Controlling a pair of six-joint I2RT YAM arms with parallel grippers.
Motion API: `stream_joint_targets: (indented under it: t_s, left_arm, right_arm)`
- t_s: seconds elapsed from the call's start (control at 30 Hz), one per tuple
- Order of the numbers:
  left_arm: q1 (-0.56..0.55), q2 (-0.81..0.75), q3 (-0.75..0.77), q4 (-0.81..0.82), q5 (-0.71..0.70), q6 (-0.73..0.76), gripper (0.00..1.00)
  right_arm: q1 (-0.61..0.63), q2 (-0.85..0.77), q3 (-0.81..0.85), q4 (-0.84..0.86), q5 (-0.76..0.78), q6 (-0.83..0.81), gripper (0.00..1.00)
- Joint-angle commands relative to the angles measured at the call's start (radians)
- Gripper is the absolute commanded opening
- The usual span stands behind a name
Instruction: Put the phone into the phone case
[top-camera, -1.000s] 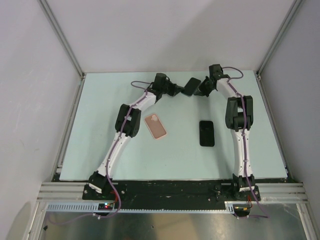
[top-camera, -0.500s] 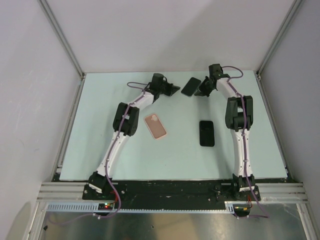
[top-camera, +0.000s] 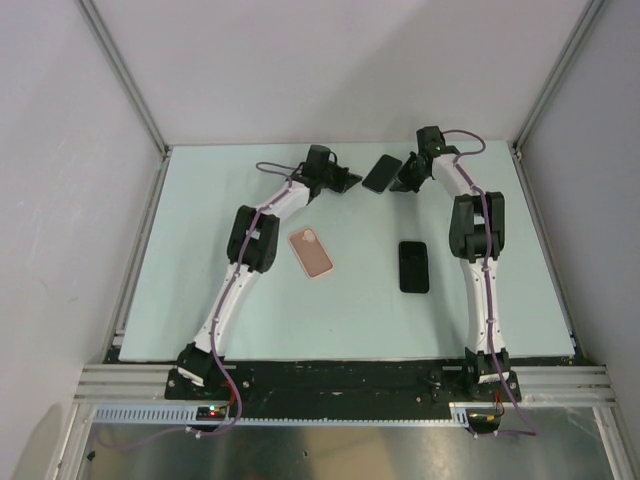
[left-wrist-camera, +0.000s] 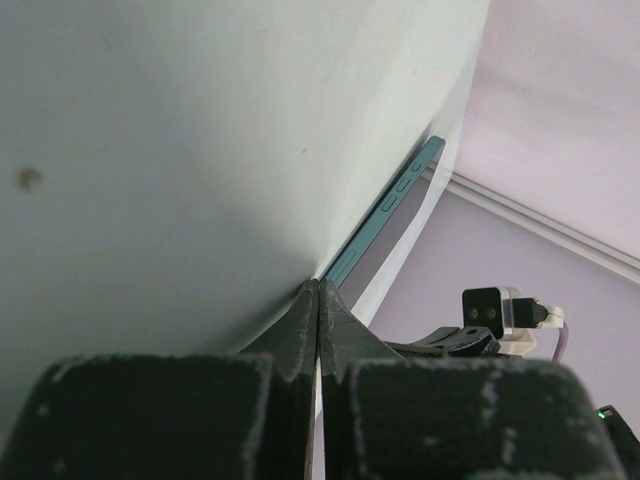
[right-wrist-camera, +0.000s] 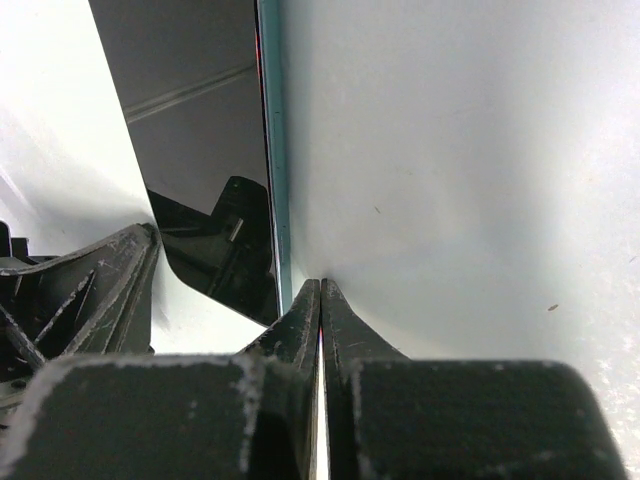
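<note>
Phone (top-camera: 381, 173) sat at the far middle of the table (top-camera: 200, 260), between the grippers, with its long axis diagonal: one end near-left, the other far-right. Left gripper (left-wrist-camera: 318, 292) clenched, empty. Right gripper (right-wrist-camera: 320, 290) likewise pinched together — phone's teal edge just beside its tips.

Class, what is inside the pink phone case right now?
No phone: the pink phone case lies alone on the table, while the phone is farther back near the right gripper. The table under the case is covered.
</note>
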Motion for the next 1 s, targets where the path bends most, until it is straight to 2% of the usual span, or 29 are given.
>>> stream_joint_targets:
  t_s: [0.0, 0.47, 0.97]
  left_arm:
    - [-0.025, -0.019, 0.037, -0.089, 0.006, 0.039, 0.00]
    - [-0.059, -0.029, 0.001, -0.099, 0.081, 0.034, 0.00]
    - [-0.116, -0.181, -0.241, -0.099, 0.110, 0.122, 0.00]
  right_arm:
    - [0.007, 0.046, 0.057, -0.056, 0.032, -0.041, 0.00]
    - [0.021, 0.052, 0.058, -0.075, 0.014, -0.076, 0.00]
    - [0.044, -0.097, -0.235, 0.018, 0.026, -0.094, 0.00]
